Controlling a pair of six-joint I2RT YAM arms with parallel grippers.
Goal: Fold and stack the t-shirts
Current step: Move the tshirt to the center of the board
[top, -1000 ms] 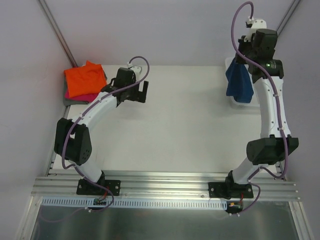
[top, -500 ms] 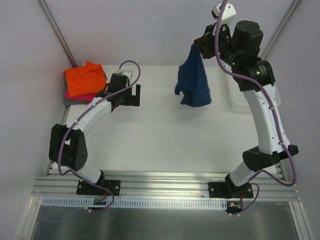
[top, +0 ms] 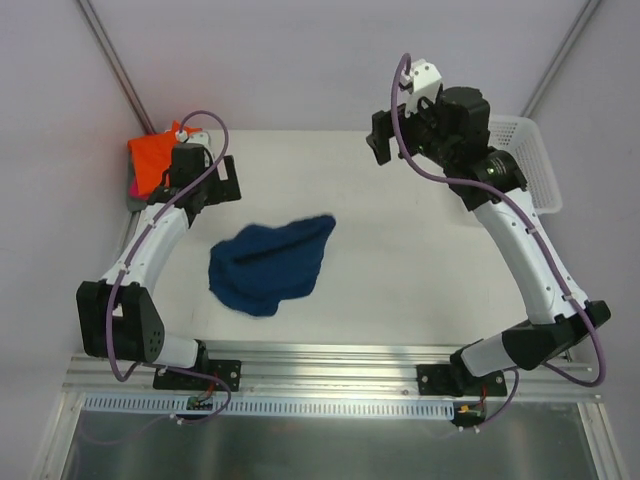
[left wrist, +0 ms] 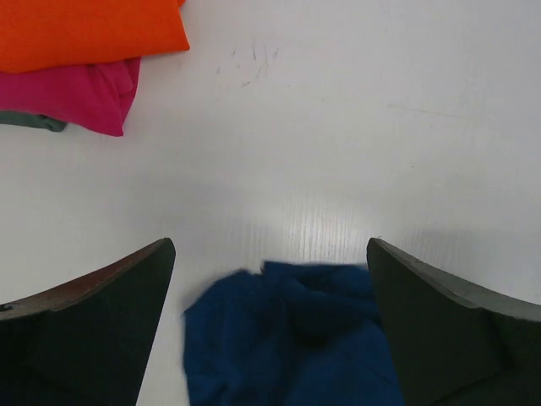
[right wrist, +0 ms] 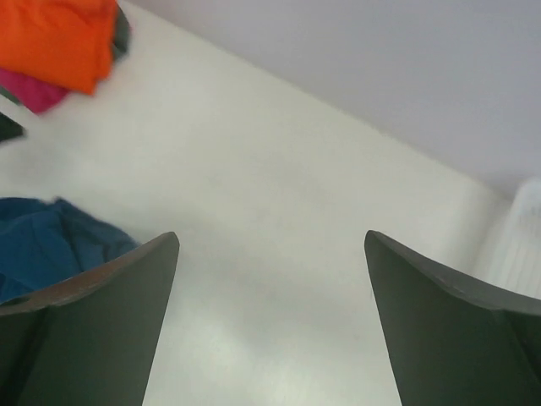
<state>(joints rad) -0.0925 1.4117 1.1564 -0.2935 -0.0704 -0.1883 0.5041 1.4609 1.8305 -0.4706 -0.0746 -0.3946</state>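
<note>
With the left gripper (top: 222, 181) and right gripper (top: 383, 140) both gaping empty, we are starting on the navy t-shirt (top: 270, 265), just tossed and dropping onto the table (top: 420, 260) near the folded stack (top: 155, 162), and next we are probably needing to spread it flat.

Top external: fixed high over the 6 o'clock edge and aimed down; the whole surface (top: 400, 260) is taken in from afar.
Left wrist: carried close above the surface, aimed steeply down past the left claw (left wrist: 269, 245).
Right wrist: carried higher, aimed obliquely past the right claw (right wrist: 270, 237); a wall (right wrist: 338, 68) is included at 12 o'clock.
Shared: the navy t-shirt (top: 270, 265) and the folded stack (top: 150, 160) are caught in all three views.
</note>
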